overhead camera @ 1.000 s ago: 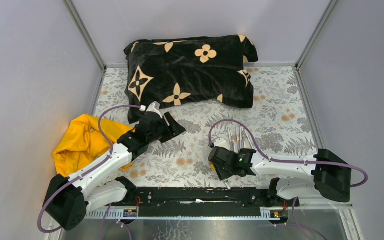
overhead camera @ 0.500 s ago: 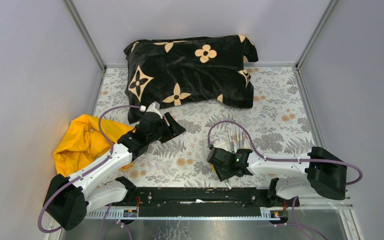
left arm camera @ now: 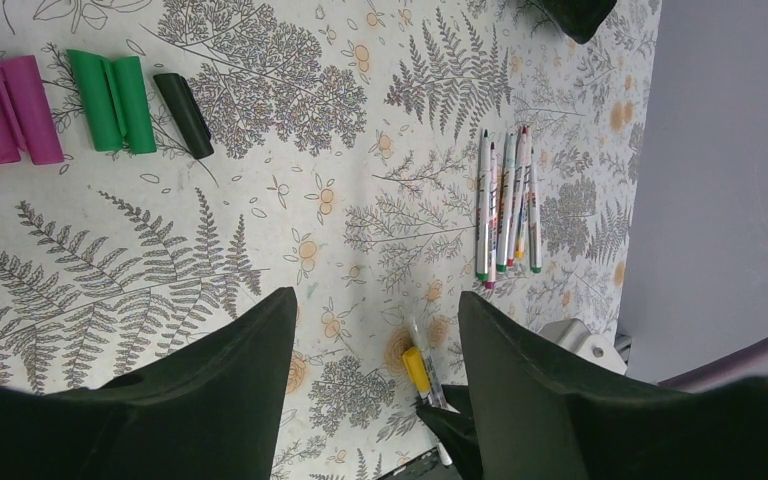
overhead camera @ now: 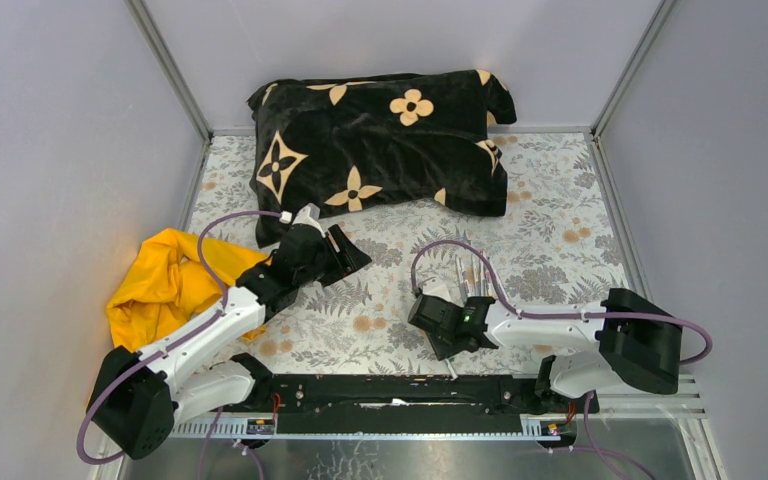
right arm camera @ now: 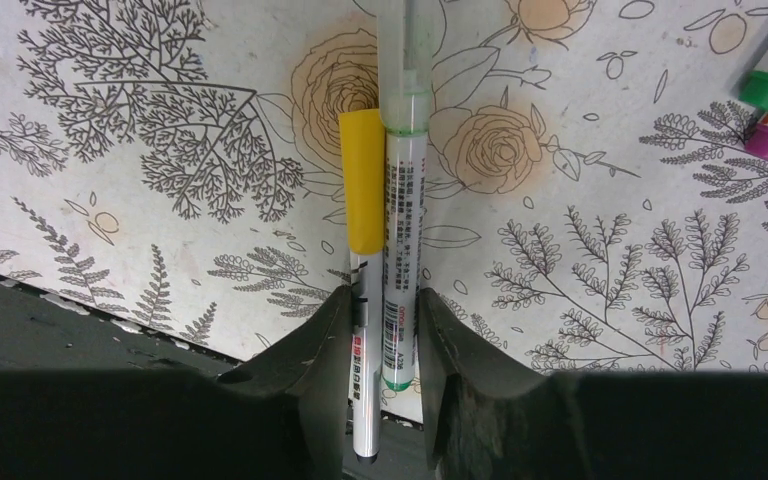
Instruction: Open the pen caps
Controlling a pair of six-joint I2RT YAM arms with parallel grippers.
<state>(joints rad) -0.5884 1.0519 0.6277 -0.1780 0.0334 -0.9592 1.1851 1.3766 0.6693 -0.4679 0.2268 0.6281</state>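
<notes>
Well to the near side of the black plush cushion, on the fern-printed table, right fingers pressed against two slim whitish pen barrels, smooth yellow cylindrical cap seated on one, left fingers spread wide, empty, nearer the cushion.

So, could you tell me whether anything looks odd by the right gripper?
Yes. Two pens, not one, lie side by side between the right gripper fingers: the yellow-capped pen and a green-banded pen. The yellow-capped one's end sticks out past the table edge.
</notes>
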